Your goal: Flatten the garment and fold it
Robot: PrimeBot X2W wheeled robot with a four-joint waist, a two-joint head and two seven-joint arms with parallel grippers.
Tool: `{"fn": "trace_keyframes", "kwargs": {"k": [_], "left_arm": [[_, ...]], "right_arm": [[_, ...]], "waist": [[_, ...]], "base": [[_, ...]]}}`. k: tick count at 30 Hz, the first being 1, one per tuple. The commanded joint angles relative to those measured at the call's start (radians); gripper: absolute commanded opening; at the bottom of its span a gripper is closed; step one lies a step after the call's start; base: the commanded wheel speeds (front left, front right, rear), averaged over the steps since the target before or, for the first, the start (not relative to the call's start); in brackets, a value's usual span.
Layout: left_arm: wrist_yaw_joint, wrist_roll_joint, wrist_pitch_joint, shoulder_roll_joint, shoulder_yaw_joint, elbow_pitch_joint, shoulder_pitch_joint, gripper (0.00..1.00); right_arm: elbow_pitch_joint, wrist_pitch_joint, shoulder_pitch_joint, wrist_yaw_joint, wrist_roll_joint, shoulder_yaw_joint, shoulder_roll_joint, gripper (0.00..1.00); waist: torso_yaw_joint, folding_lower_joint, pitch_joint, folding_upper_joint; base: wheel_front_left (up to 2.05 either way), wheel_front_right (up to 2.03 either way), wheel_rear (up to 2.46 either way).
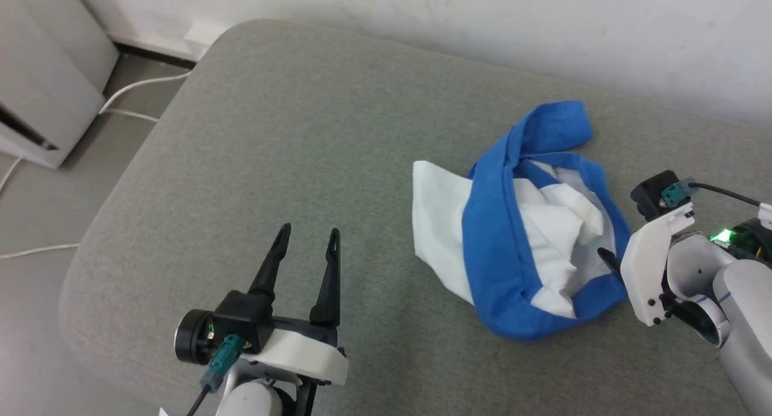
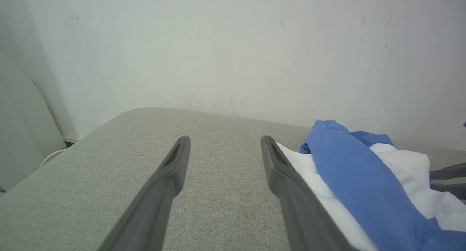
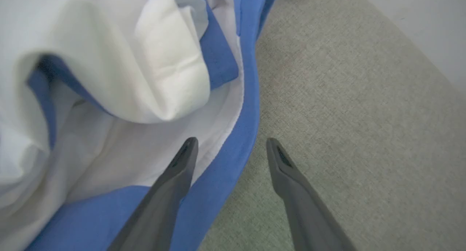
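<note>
The garment (image 1: 518, 223) lies crumpled in a heap on the right half of the grey padded surface (image 1: 289, 138), white cloth bunched inside a curling royal-blue band. My right gripper (image 3: 232, 142) is open at the heap's right edge, its fingers straddling the blue edge (image 3: 244, 127), one over the white cloth and one over the grey fabric. In the head view its white wrist hides most of the right gripper (image 1: 609, 262). My left gripper (image 1: 308, 232) stands open and empty over bare fabric, left of the heap. The left wrist view shows the left gripper (image 2: 225, 140) with the garment (image 2: 349, 171) to its right.
A white wall (image 1: 482, 24) runs along the surface's far side. The padded surface ends in a rounded edge at the left, with floor below. White cables (image 1: 129, 96) and a pale cabinet (image 1: 42, 72) are on that floor at the far left.
</note>
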Motion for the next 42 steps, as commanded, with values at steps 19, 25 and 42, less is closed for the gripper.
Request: {"fn": "trace_keyframes", "kwargs": {"k": [19, 25, 42], "left_arm": [[-0.017, 0.01, -0.005, -0.014, 0.045, 0.016, 0.007, 1.0], [-0.02, 0.013, -0.005, -0.014, 0.061, 0.011, 0.022, 1.0], [-0.027, 0.01, -0.005, -0.014, 0.061, 0.024, 0.018, 1.0]], "right_arm": [[0.168, -0.307, -0.037, -0.002, 0.126, -0.022, -0.042, 0.0], [0.08, -0.35, 0.1, -0.002, 0.112, -0.199, -0.033, 0.0], [-0.393, -0.092, 0.661, -0.002, -0.104, -0.522, 0.358, 0.43]], "waist": [[-0.086, -0.0002, -0.036, 0.0], [-0.159, -0.0002, -0.06, 0.0], [-0.27, -0.0002, -0.087, 0.0]], "base": [[0.0, 0.0, 0.0], [0.0, 0.0, 0.0], [0.0, 0.0, 0.0]]}}
